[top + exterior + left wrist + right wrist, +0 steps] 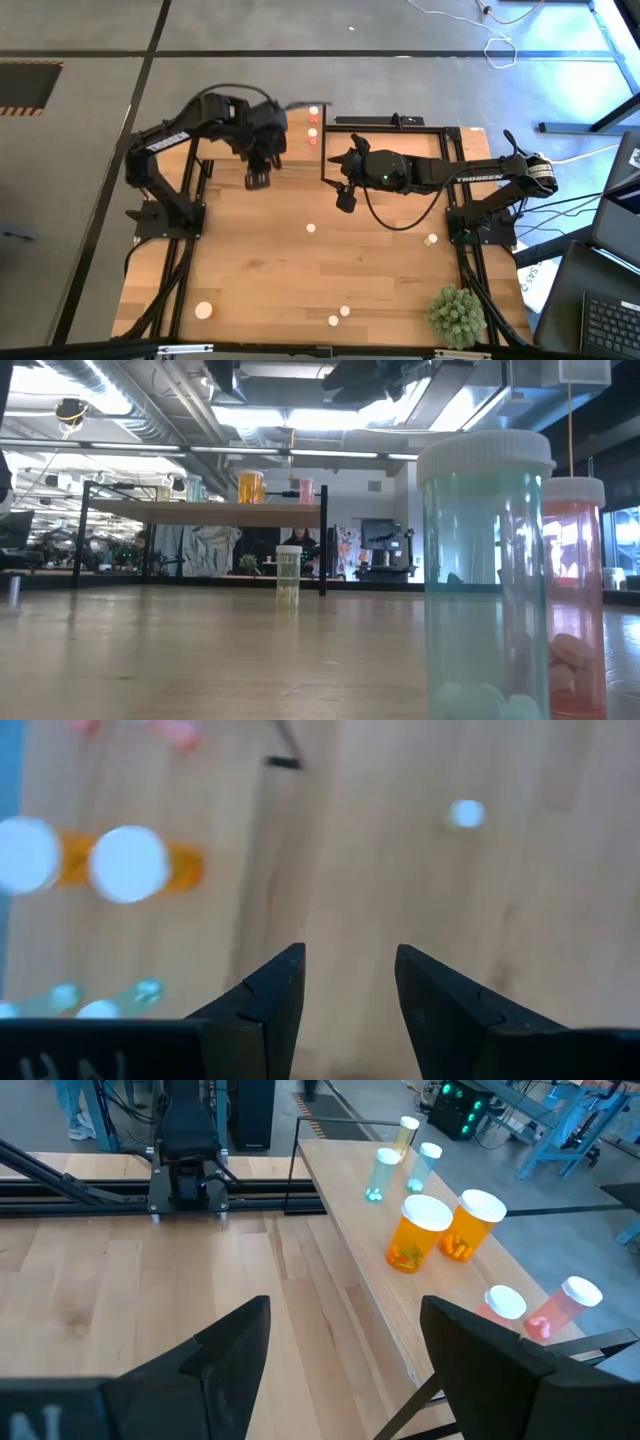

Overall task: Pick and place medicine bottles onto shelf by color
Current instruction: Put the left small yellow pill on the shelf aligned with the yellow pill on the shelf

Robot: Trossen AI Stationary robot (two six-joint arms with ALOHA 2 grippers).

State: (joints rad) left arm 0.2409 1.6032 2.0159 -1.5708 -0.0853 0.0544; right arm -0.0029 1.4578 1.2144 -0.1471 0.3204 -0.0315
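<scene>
The left end effector [257,178] hangs over the counter [260,270] just off the shelf [400,1305], jaws apart and grasping nothing. The right end effector [345,200] hovers beside the shelf's near edge, spread wide and likewise empty. On the shelf, the right wrist view shows seven medicine bottles sorted by colour, which looks deliberate given the colour rule: one pale yellow and two pale green bottles [381,1175] at one end, two orange bottles [419,1233] in the middle, two reddish bottles [558,1305] at the other end. The overhead view shows five white caps waiting on the counter: one mid-counter [311,228], one towards the right edge [432,240], one near the front left corner [203,310] and two together at the front edge [339,316]. A spiky plant ball [458,314] sits at the front right corner
</scene>
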